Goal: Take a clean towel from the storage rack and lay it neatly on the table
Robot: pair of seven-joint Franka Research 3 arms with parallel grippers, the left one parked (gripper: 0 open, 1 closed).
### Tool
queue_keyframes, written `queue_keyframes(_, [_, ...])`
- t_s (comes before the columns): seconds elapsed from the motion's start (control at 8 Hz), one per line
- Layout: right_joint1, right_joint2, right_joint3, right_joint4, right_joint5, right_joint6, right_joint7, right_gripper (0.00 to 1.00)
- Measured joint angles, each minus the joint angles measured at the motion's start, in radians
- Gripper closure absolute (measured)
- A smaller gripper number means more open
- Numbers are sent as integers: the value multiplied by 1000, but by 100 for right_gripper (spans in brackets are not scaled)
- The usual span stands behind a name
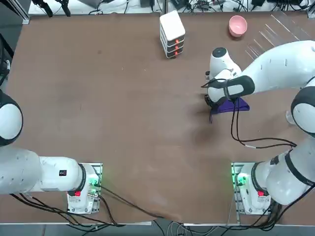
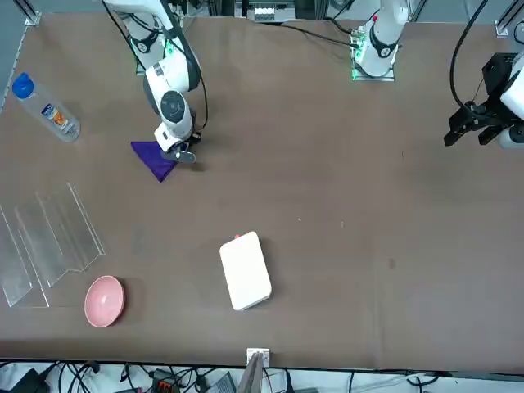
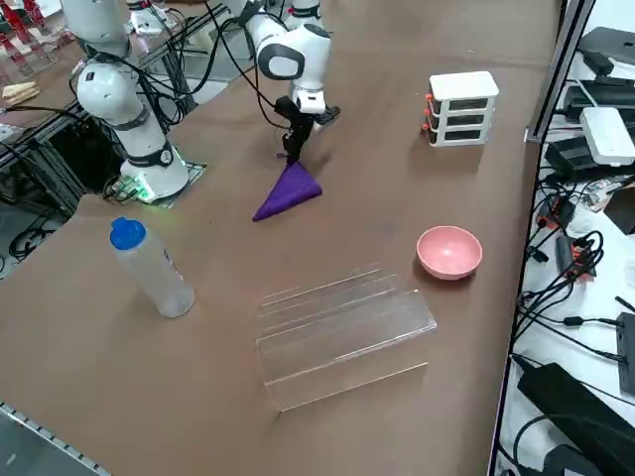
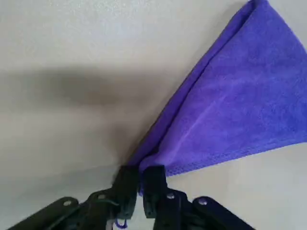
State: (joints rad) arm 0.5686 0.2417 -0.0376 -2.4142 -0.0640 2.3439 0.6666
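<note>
End effector (image 4: 140, 178) of the right arm pinching one corner of the purple towel (image 4: 240, 96), which fans out from its fingertips above the counter (image 1: 123, 123); removal from the rack (image 3: 342, 337) is done; neat laying remains.

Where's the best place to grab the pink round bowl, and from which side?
Probably the bowl's rim, from above, on the side away from the clear acrylic rack: it sits open side up. The right gripper holds the purple cloth towel's corner.

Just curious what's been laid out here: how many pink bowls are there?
1. The pink bowl sits on the table, between the clear rack and the white box.
</note>
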Motion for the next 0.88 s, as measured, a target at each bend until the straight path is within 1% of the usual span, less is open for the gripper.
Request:
queue_keyframes(0.12, [0, 0, 0, 1, 0, -4, 0, 89])
queue_keyframes(0.25, [0, -1, 0, 3, 0, -20, 0, 90])
queue_keyframes(0.5, [0, -6, 0, 21, -1, -70, 0, 96])
queue_keyframes(0.75, [-1, -15, -2, 71, -4, -138, -8, 98])
queue_keyframes(0.88, [-4, -18, -7, 112, -6, -200, -28, 98])
